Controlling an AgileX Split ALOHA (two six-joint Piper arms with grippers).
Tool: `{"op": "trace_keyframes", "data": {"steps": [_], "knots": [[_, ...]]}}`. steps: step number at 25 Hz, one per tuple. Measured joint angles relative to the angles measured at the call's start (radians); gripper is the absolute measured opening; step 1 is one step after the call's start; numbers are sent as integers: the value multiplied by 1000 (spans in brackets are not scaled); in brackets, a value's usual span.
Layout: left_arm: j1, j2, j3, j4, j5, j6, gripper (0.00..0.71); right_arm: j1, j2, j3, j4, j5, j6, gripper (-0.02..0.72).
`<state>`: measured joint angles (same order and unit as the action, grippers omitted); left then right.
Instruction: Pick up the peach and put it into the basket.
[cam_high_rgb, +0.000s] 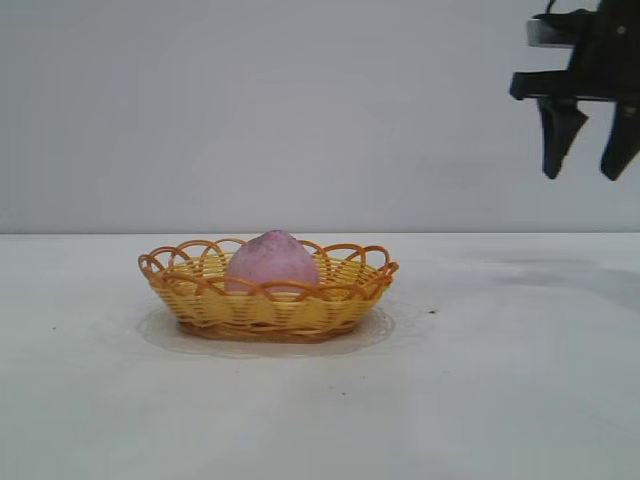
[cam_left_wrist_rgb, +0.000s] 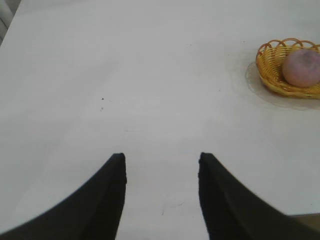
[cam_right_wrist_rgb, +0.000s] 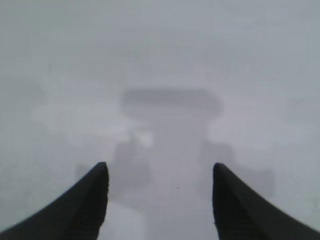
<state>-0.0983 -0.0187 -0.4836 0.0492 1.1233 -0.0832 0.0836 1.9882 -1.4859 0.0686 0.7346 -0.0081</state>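
The dusty-pink peach (cam_high_rgb: 271, 262) lies inside the yellow-orange wicker basket (cam_high_rgb: 200, 300) on the white table, left of centre in the exterior view. My right gripper (cam_high_rgb: 584, 172) hangs high at the upper right, well above and to the right of the basket, open and holding nothing. In its own wrist view the right gripper (cam_right_wrist_rgb: 160, 167) frames only bare table and its own shadow. My left gripper (cam_left_wrist_rgb: 161, 159) is open over bare table, with the basket (cam_left_wrist_rgb: 270, 70) and the peach (cam_left_wrist_rgb: 302, 68) far off to one side. The left arm is outside the exterior view.
The white table (cam_high_rgb: 500, 400) runs wide on all sides of the basket, with a plain grey wall behind. A few small dark specks (cam_high_rgb: 432, 311) mark the surface near the basket.
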Motion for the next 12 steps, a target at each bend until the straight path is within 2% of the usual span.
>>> {"op": "trace_keyframes", "data": {"steps": [9, 12], "knots": [[0, 0, 0, 0, 0, 0, 331, -32, -19, 0, -11, -12, 0, 389], [0, 0, 0, 0, 0, 0, 331, -32, -72, 0, -11, 28, 0, 389]]}}
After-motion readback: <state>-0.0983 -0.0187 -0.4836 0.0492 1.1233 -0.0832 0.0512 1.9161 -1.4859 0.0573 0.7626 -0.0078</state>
